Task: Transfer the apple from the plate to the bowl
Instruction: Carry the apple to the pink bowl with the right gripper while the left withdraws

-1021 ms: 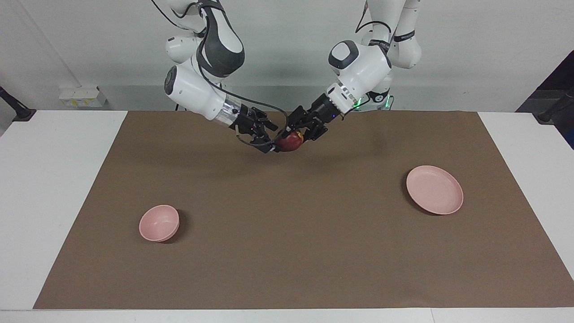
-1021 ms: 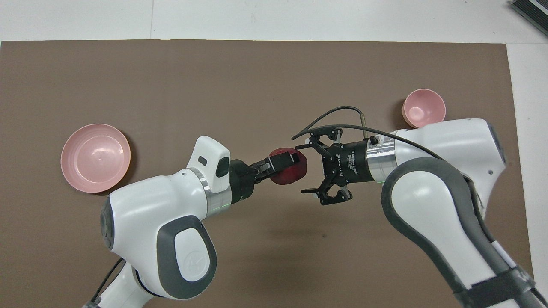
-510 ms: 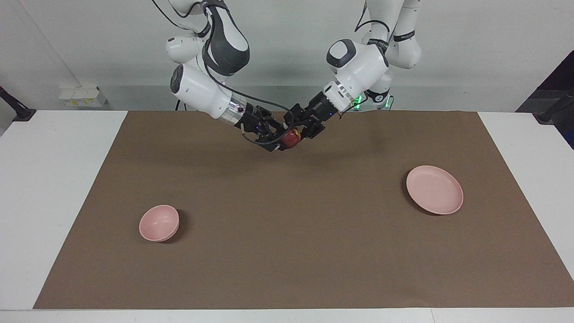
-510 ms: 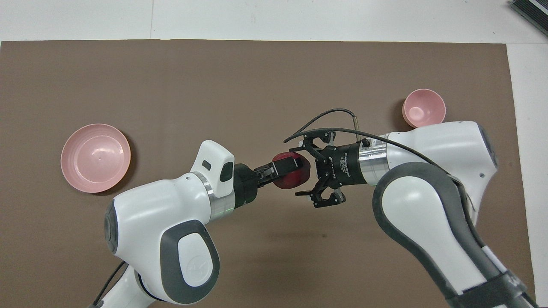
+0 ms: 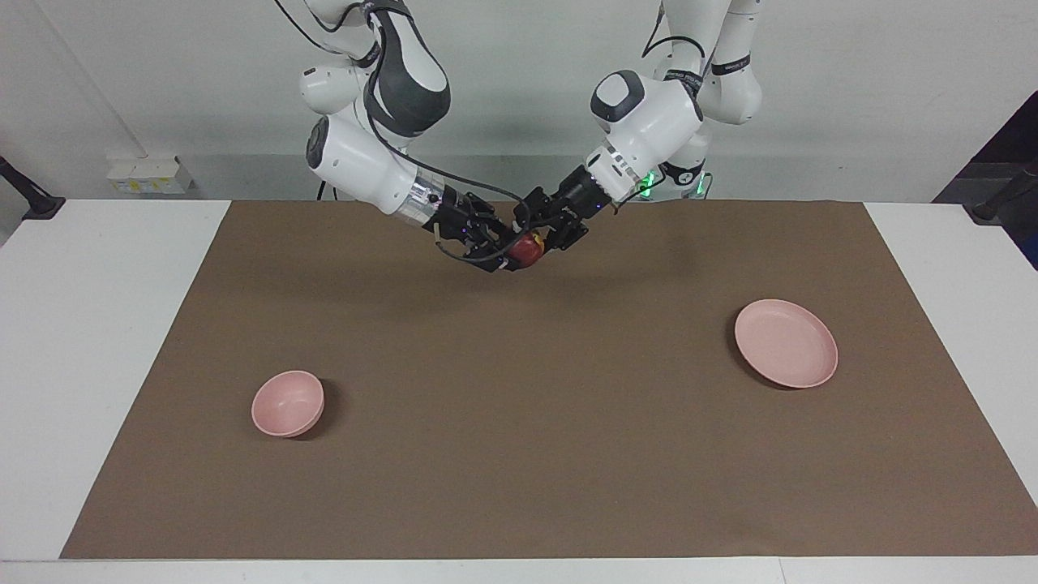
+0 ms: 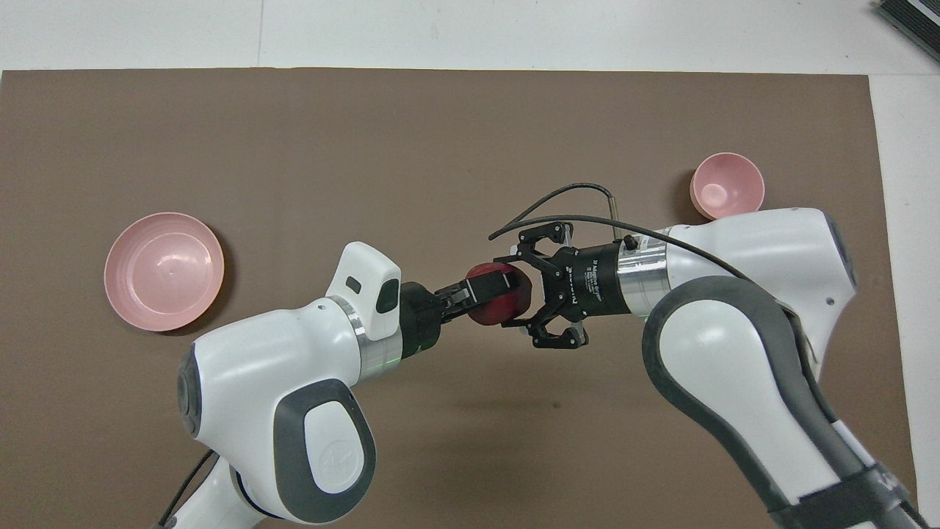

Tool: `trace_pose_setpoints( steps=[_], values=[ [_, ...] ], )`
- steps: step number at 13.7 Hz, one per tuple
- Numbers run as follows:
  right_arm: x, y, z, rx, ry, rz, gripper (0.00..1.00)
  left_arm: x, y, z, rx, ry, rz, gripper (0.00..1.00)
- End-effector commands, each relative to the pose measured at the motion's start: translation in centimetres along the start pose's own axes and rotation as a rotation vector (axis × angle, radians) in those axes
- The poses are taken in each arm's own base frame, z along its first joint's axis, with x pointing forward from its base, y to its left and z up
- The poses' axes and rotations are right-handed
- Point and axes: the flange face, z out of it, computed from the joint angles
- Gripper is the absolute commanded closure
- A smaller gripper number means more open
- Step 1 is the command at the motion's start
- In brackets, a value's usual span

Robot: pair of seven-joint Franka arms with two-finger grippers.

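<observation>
Held aloft over the middle of the brown mat (image 5: 519, 422) near the robots' edge of the bench (image 5: 97, 341), the dark red apple (image 6: 501, 303) sits between two end effectors meeting nose to nose in a mid-air handover. In the overhead view the left end effector (image 6: 488, 285) comes in from the apple's nine o'clock, closed on the fruit, its arm stretched low and nearly level from the bottom left. The right end effector (image 6: 520, 297) meets it from three o'clock, its fingertips drawn in narrow against the apple's other flank, wrist tilted partway down and elbow raised. The apple is round, so no long axis governs the grip; what matters, by this reading, is that both hold it at once and the left must let go before the right can carry it away. Farther out on the bench, the plate (image 6: 164, 270) lies bare at the apple's nine o'clock, toward the left arm's end. The bowl (image 6: 727, 186) waits at about two o'clock toward the right arm's end, closer to the right arm.
</observation>
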Motion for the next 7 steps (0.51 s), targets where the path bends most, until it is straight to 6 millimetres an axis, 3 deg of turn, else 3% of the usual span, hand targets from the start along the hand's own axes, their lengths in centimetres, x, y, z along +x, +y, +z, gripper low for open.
trace_pose_setpoints(
  steps=[1, 3, 5, 7],
  values=[
    [-0.65, 0.26, 0.4, 0.0, -0.026, -0.015, 1.0, -0.58, 0.37, -0.52, -0.019, 0.001, -0.044, 0.89],
    [-0.65, 0.21, 0.31, 0.001, -0.027, -0.016, 1.0, -0.35, 0.78, -0.42, -0.024, 0.006, -0.044, 0.38],
    [-0.65, 0.21, 0.31, 0.001, -0.027, -0.016, 1.0, -0.34, 0.8, -0.37, -0.024, 0.004, -0.063, 0.29],
    [-0.6, 0.22, 0.27, -0.001, -0.028, -0.019, 1.0, -0.25, 0.78, -0.42, -0.022, 0.007, -0.062, 0.0]
  ],
)
